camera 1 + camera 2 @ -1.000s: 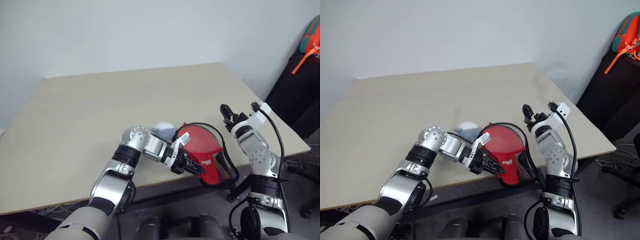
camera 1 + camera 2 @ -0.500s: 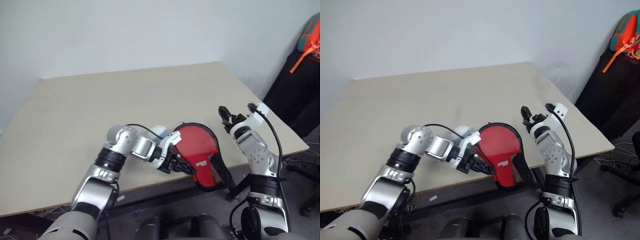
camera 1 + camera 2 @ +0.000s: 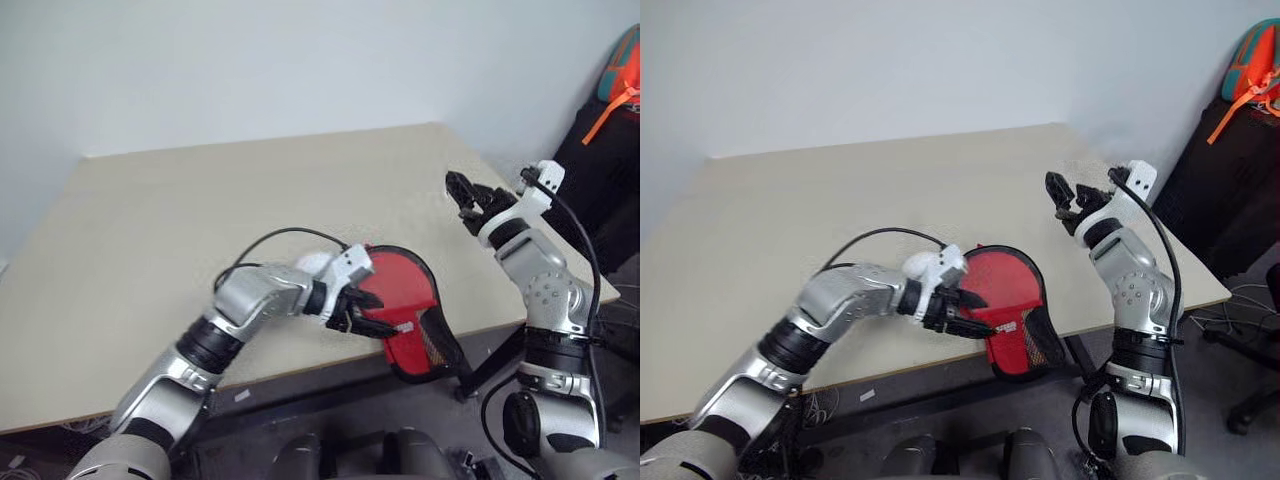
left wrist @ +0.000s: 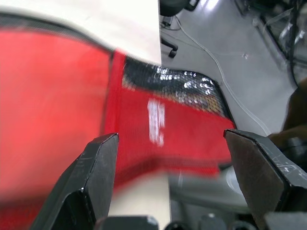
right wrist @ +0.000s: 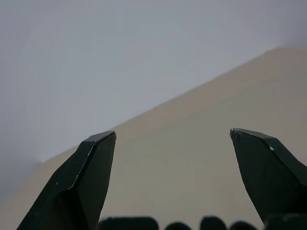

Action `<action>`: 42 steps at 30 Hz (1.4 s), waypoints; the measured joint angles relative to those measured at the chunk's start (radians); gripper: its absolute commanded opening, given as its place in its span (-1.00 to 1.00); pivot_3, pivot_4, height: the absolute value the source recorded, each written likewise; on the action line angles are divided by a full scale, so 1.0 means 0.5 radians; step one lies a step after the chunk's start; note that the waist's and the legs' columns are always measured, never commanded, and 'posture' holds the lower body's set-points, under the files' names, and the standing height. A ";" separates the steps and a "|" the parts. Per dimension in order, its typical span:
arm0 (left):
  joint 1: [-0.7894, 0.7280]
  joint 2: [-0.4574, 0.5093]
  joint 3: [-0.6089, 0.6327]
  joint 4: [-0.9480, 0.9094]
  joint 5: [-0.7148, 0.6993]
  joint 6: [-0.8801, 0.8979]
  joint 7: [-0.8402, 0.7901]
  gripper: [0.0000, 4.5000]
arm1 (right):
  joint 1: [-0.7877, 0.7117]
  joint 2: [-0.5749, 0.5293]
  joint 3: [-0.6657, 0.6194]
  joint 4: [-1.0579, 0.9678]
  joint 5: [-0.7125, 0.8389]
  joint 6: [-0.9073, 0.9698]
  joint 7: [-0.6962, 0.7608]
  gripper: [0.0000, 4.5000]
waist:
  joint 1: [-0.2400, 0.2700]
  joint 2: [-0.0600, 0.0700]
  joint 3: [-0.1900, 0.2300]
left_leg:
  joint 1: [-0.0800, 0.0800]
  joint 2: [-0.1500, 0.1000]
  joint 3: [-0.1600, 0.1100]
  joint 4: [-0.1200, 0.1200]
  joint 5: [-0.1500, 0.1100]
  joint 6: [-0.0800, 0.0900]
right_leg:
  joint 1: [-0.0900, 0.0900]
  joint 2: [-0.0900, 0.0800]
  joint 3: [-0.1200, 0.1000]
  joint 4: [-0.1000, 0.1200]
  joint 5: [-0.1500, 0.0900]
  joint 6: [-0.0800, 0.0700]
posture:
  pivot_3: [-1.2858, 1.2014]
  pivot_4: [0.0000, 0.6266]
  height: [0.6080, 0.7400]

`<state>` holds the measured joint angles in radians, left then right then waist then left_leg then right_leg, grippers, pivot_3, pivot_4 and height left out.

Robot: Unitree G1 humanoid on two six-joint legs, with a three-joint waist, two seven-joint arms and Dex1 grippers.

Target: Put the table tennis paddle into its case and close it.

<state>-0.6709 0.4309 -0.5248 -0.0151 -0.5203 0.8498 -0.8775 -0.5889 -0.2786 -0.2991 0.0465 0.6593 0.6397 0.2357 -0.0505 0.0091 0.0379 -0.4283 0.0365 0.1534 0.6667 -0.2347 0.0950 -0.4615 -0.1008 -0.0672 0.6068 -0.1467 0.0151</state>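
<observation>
The case (image 3: 408, 292), red fabric with black piping, lies at the front edge of the table (image 3: 200, 220). Its mesh end (image 3: 434, 346) hangs over that edge. In the left wrist view the case (image 4: 57, 96) spreads just beyond my fingers, white logo (image 4: 156, 120) showing. My left gripper (image 3: 376, 322) hovers over the case's near side, open and holding nothing. My right gripper (image 3: 470, 192) is raised in the air above the table's right side, open and empty, away from the case. The table tennis paddle is hidden; I cannot tell whether it is inside the case.
A small white thing (image 3: 316, 262) peeks out behind my left wrist. Off the table's right side stands dark furniture (image 3: 600, 170) with an orange and teal bag (image 3: 625, 70) on top. The tabletop stretches bare to the left and back.
My left gripper has opened and let go of the case, and its wrist has rolled. The case still rests at the table edge. My right gripper has risen.
</observation>
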 measured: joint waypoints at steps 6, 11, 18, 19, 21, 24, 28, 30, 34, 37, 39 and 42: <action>0.002 0.060 0.006 0.015 0.193 -0.262 -0.083 0.65 | 0.114 -0.159 0.371 0.052 -0.267 0.068 0.173 0.85 | 0.000 0.001 0.000 | 0.001 -0.003 -0.002 0.003 0.000 0.001 | 0.001 0.008 0.000 0.001 -0.001 0.001 | 0.03 -1.00 1.00; -0.006 0.422 0.245 0.104 0.306 -0.533 -0.314 0.65 | 0.237 -0.108 0.501 0.124 -0.374 0.067 0.243 0.85 | 0.001 0.001 0.000 | 0.000 0.009 -0.001 0.005 0.000 0.002 | 0.001 0.006 0.000 0.000 -0.001 0.002 | 0.03 -1.00 1.00; -0.269 0.439 0.397 0.751 0.519 -0.863 -0.412 0.65 | 0.237 0.153 0.735 0.168 -0.509 0.053 0.266 0.85 | 0.017 -0.001 0.000 | -0.002 0.008 -0.003 0.011 0.001 0.000 | 0.005 0.004 -0.005 0.001 -0.001 0.002 | 0.03 -1.00 1.00; -0.300 0.414 0.404 0.858 0.556 -0.899 -0.398 0.65 | 0.237 0.164 0.756 0.184 -0.538 0.046 0.266 0.85 | 0.018 -0.001 0.000 | -0.003 0.007 -0.002 0.011 0.001 0.000 | 0.005 0.003 -0.005 0.001 -0.001 0.002 | 0.03 -1.00 1.00; -0.370 0.336 0.419 1.155 0.639 -0.975 -0.340 0.65 | 0.236 0.187 0.825 0.210 -0.618 0.020 0.268 0.85 | 0.012 -0.001 -0.001 | -0.003 0.006 0.000 0.012 0.001 0.000 | 0.005 0.002 -0.004 0.001 -0.001 0.003 | 0.03 -1.00 1.00; -0.383 0.258 0.426 1.433 0.726 -1.050 -0.326 0.65 | 0.240 0.223 0.925 0.243 -0.702 -0.012 0.277 0.85 | 0.001 -0.002 0.000 | -0.004 0.008 0.000 0.011 0.000 0.000 | 0.002 0.004 -0.005 0.002 -0.001 0.003 | 0.03 -1.00 1.00; -0.383 0.201 0.440 1.539 0.774 -1.072 -0.395 0.65 | 0.241 0.222 0.958 0.275 -0.794 -0.052 0.276 0.85 | 0.003 -0.004 -0.001 | -0.003 0.009 0.000 0.012 0.000 0.000 | 0.004 0.004 -0.005 0.002 -0.001 0.003 | 0.03 -1.00 1.00; -0.383 0.189 0.441 1.567 0.796 -1.085 -0.406 0.65 | 0.241 0.221 0.956 0.283 -0.821 -0.062 0.276 0.85 | 0.003 -0.005 -0.001 | -0.003 0.009 0.000 0.012 0.000 0.000 | 0.004 0.003 -0.005 0.002 -0.001 0.003 | 0.03 -1.00 1.00; -0.383 0.148 0.479 1.630 0.792 -1.034 -0.472 0.93 | 0.240 0.222 0.942 0.303 -0.856 -0.085 0.276 0.85 | 0.003 -0.006 -0.002 | -0.002 0.009 -0.001 0.013 0.000 0.000 | 0.004 0.003 -0.006 0.003 -0.001 0.003 | 0.03 -1.00 1.00; -0.383 0.139 0.495 1.675 0.794 -1.023 -0.498 0.99 | 0.240 0.223 0.924 0.317 -0.868 -0.098 0.275 0.85 | 0.003 -0.006 -0.002 | -0.002 0.009 -0.001 0.013 0.000 0.000 | 0.004 0.003 -0.006 0.003 -0.001 0.003 | 0.03 -1.00 1.00; -0.386 0.129 0.516 1.707 0.798 -1.006 -0.513 0.99 | 0.240 0.230 0.917 0.322 -0.874 -0.099 0.273 0.85 | 0.003 -0.006 -0.003 | -0.002 0.009 -0.001 0.013 0.000 0.000 | 0.005 0.003 -0.006 0.003 -0.001 0.003 | 0.03 -1.00 1.00; -0.407 0.107 0.517 1.740 0.819 -0.956 -0.529 0.99 | 0.240 0.236 0.912 0.326 -0.893 -0.100 0.272 0.85 | 0.004 -0.009 -0.004 | -0.002 0.009 -0.002 0.014 0.000 0.000 | 0.006 0.003 -0.006 0.003 -0.001 0.003 | 0.03 -1.00 1.00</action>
<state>-0.8742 0.4843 -0.2663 0.8549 -0.1109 0.3718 -1.1420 -0.4687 -0.1607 0.1569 0.2097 0.2127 0.5898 0.3715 -0.0486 0.0048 0.0359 -0.4293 0.0408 0.1525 0.6735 -0.2346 0.0951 -0.4586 -0.0994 -0.0704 0.6082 -0.1471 0.0164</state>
